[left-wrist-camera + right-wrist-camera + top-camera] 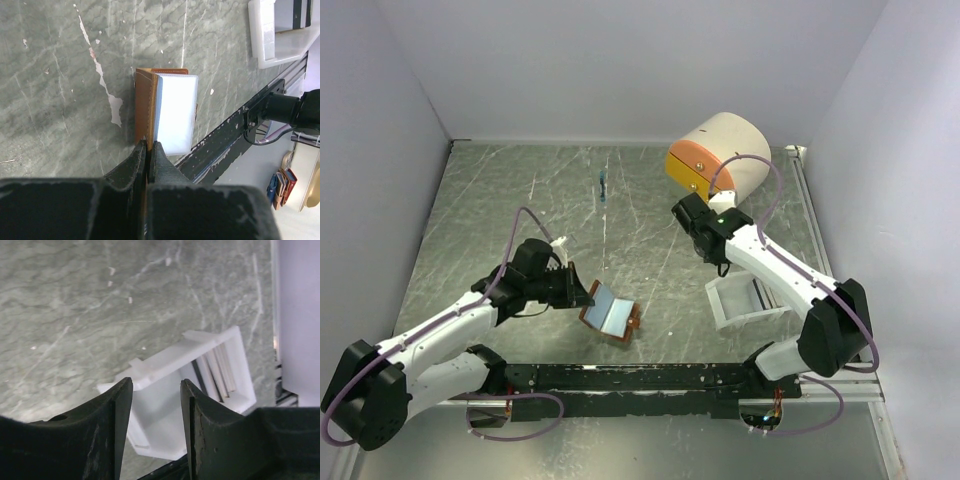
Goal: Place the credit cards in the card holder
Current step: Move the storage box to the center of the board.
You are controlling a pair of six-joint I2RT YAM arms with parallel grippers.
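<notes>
**While the left arm pins the wallet open, the right lines up on the cards**

With the card holder (611, 314) lying near the front edge of the table (500, 200), at about 6 o'clock from its middle, the left gripper (149, 148) is clamped tight on the edge of its brown cover. This props that flap up, so the pale blue-grey inner pocket faces upward. Whether any card already sits in that pocket I cannot tell.

The credit cards (216, 371) stand on edge, packed together at one end of the white tray (730, 312), which sits at about 4 o'clock. The right gripper (156, 390) hangs above the table at roughly 11 o'clock from the tray. Its jaws are partly apart, with nothing between them. The drawer box (720, 155) at 1 o'clock looks to play no part.

I judge the step in hand to be the fetch: the holder is ready, and the right arm is on approach with no card picked.

The next move calls for that gripper to shift toward 4 o'clock and come down over the stacked end of the tray. Its jaws should straddle one card's upper edge and close on it. The cards are thin and press against each other, so taking just one will need care. The lifted card must then travel toward 9 o'clock, to the pocket mouth.
</notes>
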